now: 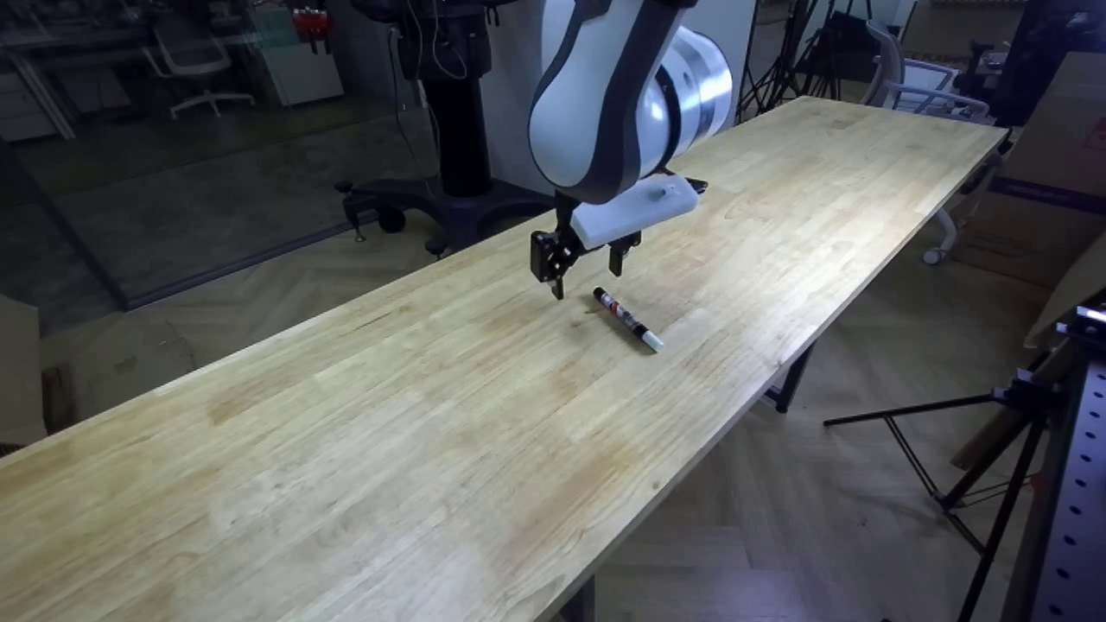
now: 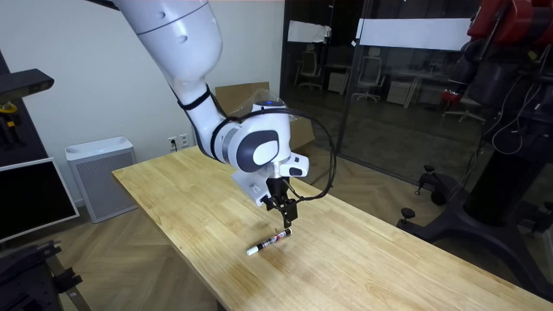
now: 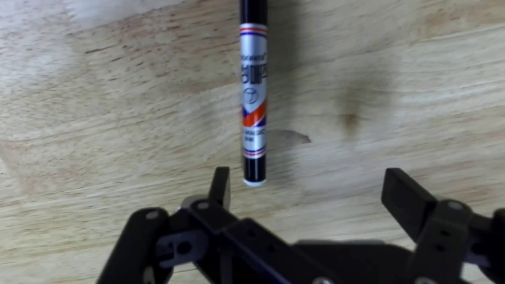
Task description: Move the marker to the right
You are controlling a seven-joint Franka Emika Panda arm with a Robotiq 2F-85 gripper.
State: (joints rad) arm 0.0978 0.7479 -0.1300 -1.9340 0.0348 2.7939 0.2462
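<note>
The marker lies flat on the wooden table. It shows in both exterior views, with black ends, a pale label with a red band and a whitish cap tip. In the wrist view the marker runs from the top edge down to its black end near the left finger. Its cap is cut off there. My gripper is open and empty, just above the table by the marker's black end, in an exterior view and in the wrist view. The fingers are apart from the marker.
The long wooden table fills the middle of both exterior views. A dark wheeled stand is beyond its far edge. A tripod stands on the floor off its near side. A white box-shaped appliance stands near the table's end.
</note>
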